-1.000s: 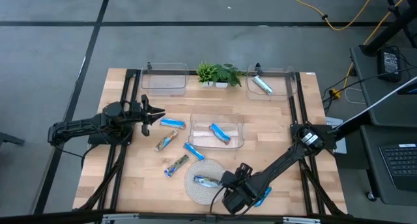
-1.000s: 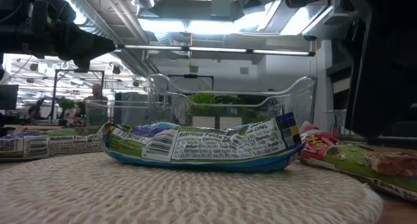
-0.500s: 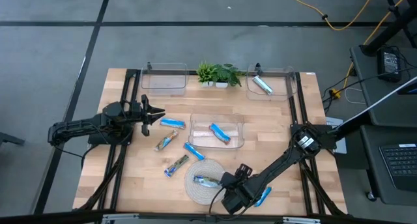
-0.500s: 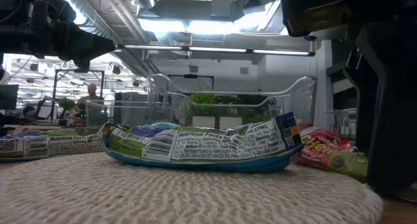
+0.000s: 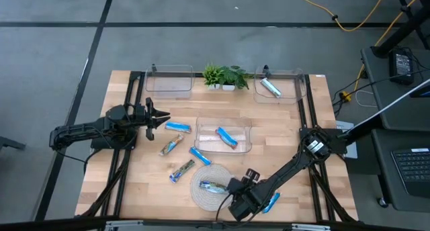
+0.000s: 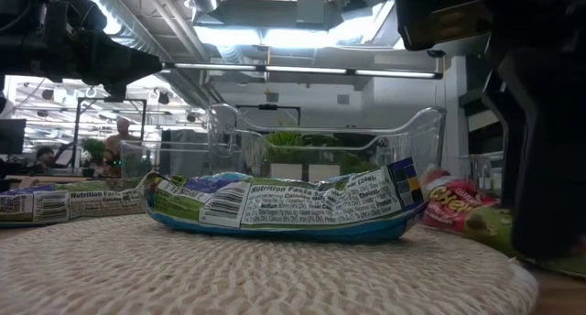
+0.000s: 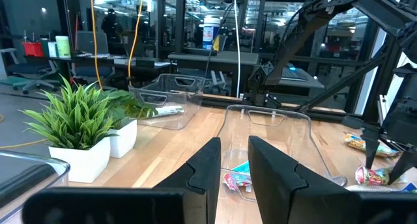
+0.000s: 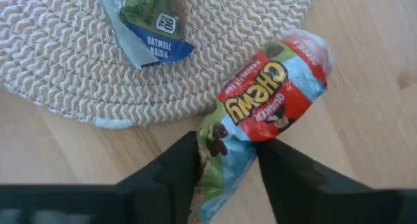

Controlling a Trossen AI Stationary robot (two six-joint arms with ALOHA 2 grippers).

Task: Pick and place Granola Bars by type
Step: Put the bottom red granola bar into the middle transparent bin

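Overhead and wrist views of a two-arm sorting bench. The right gripper (image 5: 250, 203) is working low at the near edge of the wooden table (image 5: 282, 133), just beside the round woven mat (image 5: 201, 174). Its two dark fingers (image 8: 171, 172) are standing narrowly apart and are straddling one end of a Chewy granola bar (image 8: 267, 103); the wrapper is filling the gap between them and is appearing to touch both, though whether they are pressing on it cannot be told. That bar is lying on bare wood, its far end just off the mat's rim. A second bar, the oatmeal raisin bar (image 8: 146, 19), is lying flat on the mat, near but apart from the fingers; in the low view it is showing its nutrition panel (image 6: 275, 205).

The left gripper (image 5: 160, 117) is hovering at the table's left side, its fingers (image 7: 202, 172) standing a narrow gap apart and holding nothing. Just beyond it a bright blue bar (image 5: 177, 127) is lying on the wood, with three further loose bars (image 5: 173, 146) scattered between it and the mat. One blue bar is resting inside the centre clear bin (image 5: 201, 123), and a silvery bar (image 5: 271, 88) is resting in the rear right bin (image 5: 299, 80). A potted plant (image 5: 224, 76) is standing between the two rear bins.
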